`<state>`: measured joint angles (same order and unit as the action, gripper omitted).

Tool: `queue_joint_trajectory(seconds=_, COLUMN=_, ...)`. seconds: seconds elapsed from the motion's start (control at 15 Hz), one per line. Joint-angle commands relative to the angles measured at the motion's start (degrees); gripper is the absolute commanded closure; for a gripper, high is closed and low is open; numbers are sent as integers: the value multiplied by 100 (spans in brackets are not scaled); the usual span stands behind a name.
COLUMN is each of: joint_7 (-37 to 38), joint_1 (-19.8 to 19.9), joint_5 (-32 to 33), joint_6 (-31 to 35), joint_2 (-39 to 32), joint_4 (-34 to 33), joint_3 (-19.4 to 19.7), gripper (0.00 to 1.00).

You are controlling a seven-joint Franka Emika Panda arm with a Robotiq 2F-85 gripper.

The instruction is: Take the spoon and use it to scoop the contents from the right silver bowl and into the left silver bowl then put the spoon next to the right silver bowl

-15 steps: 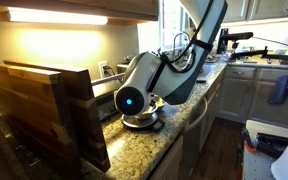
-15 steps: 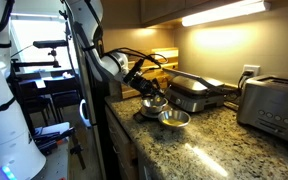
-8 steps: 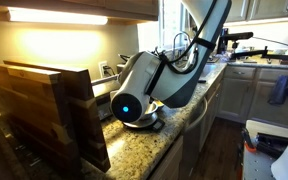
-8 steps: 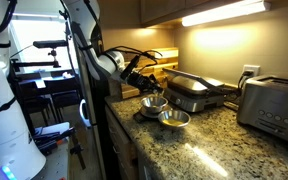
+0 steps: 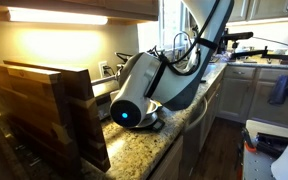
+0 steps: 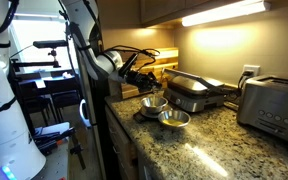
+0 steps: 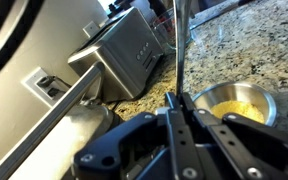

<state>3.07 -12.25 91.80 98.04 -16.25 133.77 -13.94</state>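
Note:
My gripper (image 7: 179, 100) is shut on the spoon, whose thin metal handle (image 7: 181, 50) runs straight up between the fingers; the spoon's scoop end is hidden. In an exterior view the gripper (image 6: 143, 79) hangs over the left silver bowl (image 6: 153, 103), the deeper one. The right silver bowl (image 6: 174, 119) stands just beside it, nearer the toaster. In the wrist view a silver bowl (image 7: 246, 93) holding yellow grains lies just right of the fingers. In an exterior view my arm (image 5: 144, 85) covers both bowls.
A toaster (image 6: 274, 105) (image 7: 129, 50) stands further along the granite counter (image 6: 214, 145). A sandwich press (image 6: 196, 92) sits behind the bowls. Wooden boards (image 5: 44, 110) stand by the wall. The counter's front edge (image 6: 119, 135) is close to the bowls.
The wrist has shifted a little over the bowls and risen slightly in an exterior view. The gripper still holds the spoon. The bowls have not moved.

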Motion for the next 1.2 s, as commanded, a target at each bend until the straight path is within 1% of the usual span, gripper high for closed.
queue_joint_trajectory(seconds=0.0, joint_7=-153, joint_1=-102, joint_5=164, joint_6=-327, joint_2=230, joint_4=279, joint_3=-11, gripper=98)
queue_joint_trajectory(seconds=0.4, joint_7=-254, joint_1=-190, joint_5=444, joint_6=-867, joint_2=105, joint_4=353, joint_3=-16, gripper=98)
queue_joint_trajectory(seconds=0.8, joint_7=-327, joint_1=-239, joint_5=630, joint_6=-1269, joint_2=8, joint_4=427, joint_3=-58, gripper=98)
queue_joint_trajectory(seconds=1.13, joint_7=-386, joint_1=-221, joint_5=716, joint_6=-1438, joint_2=-7, joint_4=509, joint_3=-83, gripper=98)
